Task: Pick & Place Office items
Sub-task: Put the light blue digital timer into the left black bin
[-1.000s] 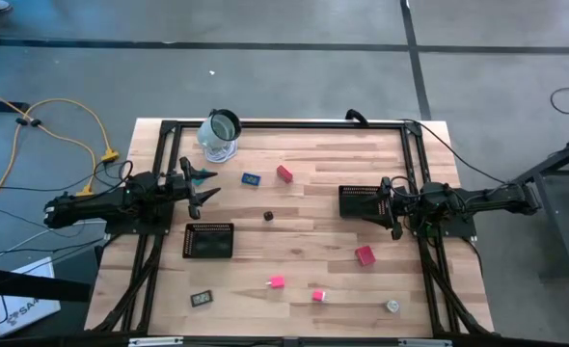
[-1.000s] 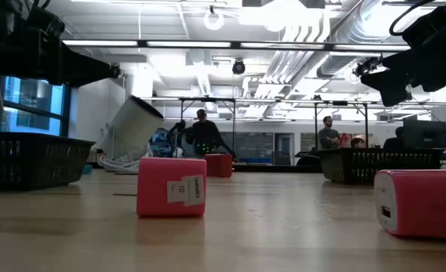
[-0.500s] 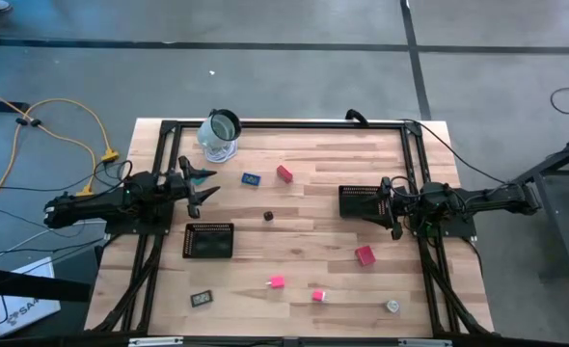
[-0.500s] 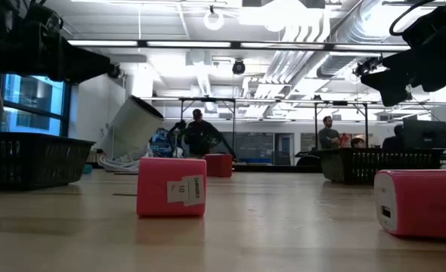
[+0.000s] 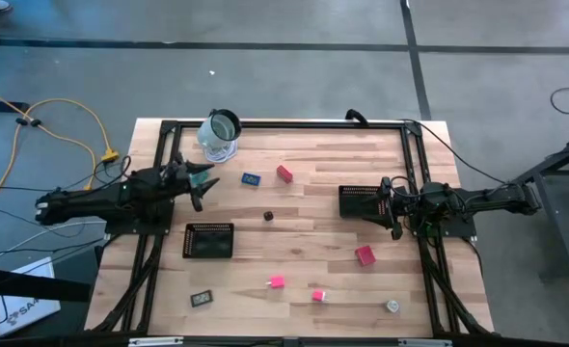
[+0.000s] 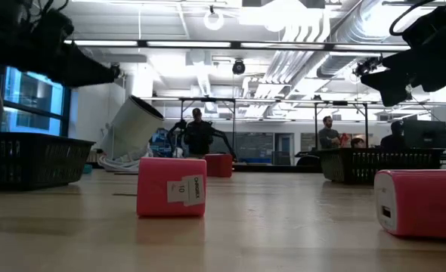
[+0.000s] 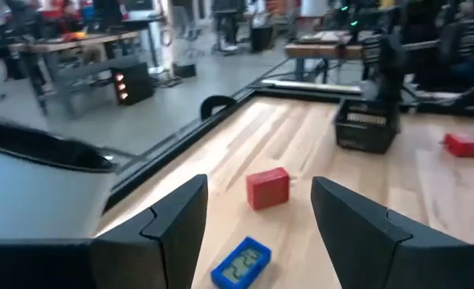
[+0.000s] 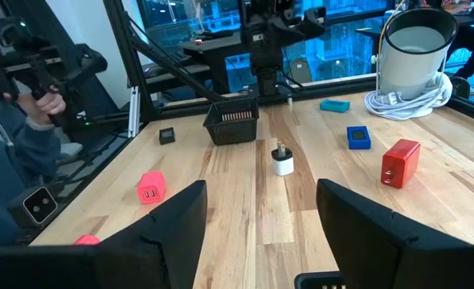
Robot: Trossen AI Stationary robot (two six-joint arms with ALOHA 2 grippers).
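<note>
Small office items lie scattered on the wooden table: a blue block (image 5: 252,178), a red block (image 5: 284,173), a dark cube (image 5: 268,216), a red block (image 5: 365,254), two pink blocks (image 5: 277,281) (image 5: 318,295), a whitish round piece (image 5: 392,306) and a black-framed rectangle (image 5: 203,299). My left gripper (image 5: 200,180) hovers open at the left, above the table, pointing level toward the blue block (image 7: 242,261) and red block (image 7: 267,187). My right gripper (image 5: 389,205) waits open at the right, above a mesh tray (image 5: 360,201).
A second black mesh tray (image 5: 209,240) stands near the left arm. A white bin (image 5: 221,135) with a white cable coiled at its base sits at the far left. A black frame (image 5: 294,123) borders the table. People show in the room beyond.
My left gripper has risen a little above the table and rolled slightly about its own axis, its fingers still open. The right arm and all items have kept still.
</note>
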